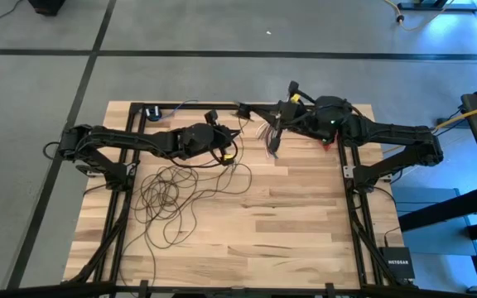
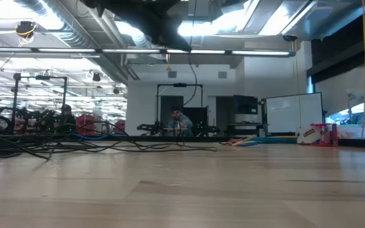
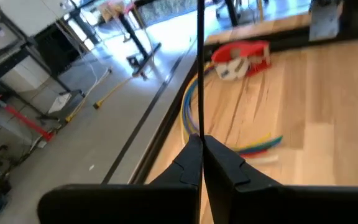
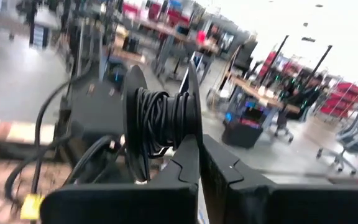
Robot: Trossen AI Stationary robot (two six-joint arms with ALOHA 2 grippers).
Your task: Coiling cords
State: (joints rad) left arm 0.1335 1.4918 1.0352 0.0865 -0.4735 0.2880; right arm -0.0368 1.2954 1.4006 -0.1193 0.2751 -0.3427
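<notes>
Pinched shut, my left pincer (image 3: 201, 144) holds a thin dark strand of the cords (image 1: 172, 194) between its fingertips; in the left wrist view that strand runs straight away from the tips, taut. From above, this pincer (image 1: 232, 154) hangs over the far half of the counter (image 1: 296, 232), and most of the cords lie in a loose tangle of loops on the wood just behind and to the outer side of it, toward my left arm's base. Ahead of the tips I see a bundle of multicoloured wires (image 3: 253, 147) lying on the boards and a red-and-white object (image 3: 241, 58) farther off near the counter's edge.

My right pincer (image 4: 199, 140) is closed too, fingertips pressed together. Right in front of it stands a black spool (image 4: 160, 121) wound with dark cord, its flat rim upright, close against the tips; whether the tips clamp the rim I cannot tell. From above, this pincer (image 1: 273, 132) sits near the far edge of the counter, a little apart from my left one.

In the low view a person (image 2: 180, 120) sits far back in the room.
</notes>
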